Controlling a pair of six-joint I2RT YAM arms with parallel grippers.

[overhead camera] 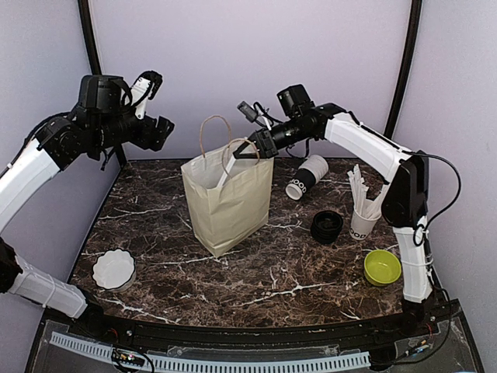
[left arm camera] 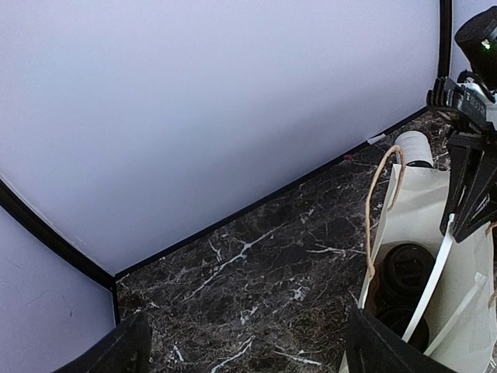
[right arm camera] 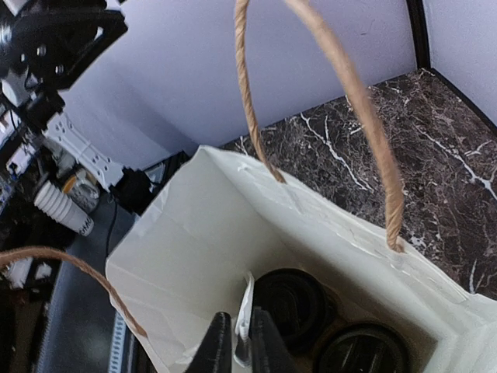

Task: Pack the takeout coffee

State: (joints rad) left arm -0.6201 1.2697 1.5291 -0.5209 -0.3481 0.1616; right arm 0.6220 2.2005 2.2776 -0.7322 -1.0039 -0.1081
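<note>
A cream paper bag [overhead camera: 229,198] with twine handles stands open mid-table. Two takeout coffee cups with black lids [right arm camera: 291,303] [right arm camera: 361,350] stand inside it; the lids also show in the left wrist view [left arm camera: 408,268]. My right gripper [overhead camera: 252,148] hovers over the bag's mouth, shut on a white stick [right arm camera: 247,311] that hangs down into the bag. A stack of nested cups lies on its side without a lid behind the bag to the right. A loose black lid [overhead camera: 327,226] lies near it. My left gripper [overhead camera: 159,107] is open and empty, high at the back left.
A like cup holding white sticks [overhead camera: 361,217] stands at the right, with a green bowl [overhead camera: 382,266] in front of it. A white fluted bowl [overhead camera: 114,269] sits at the front left. Grey walls close in the back and sides.
</note>
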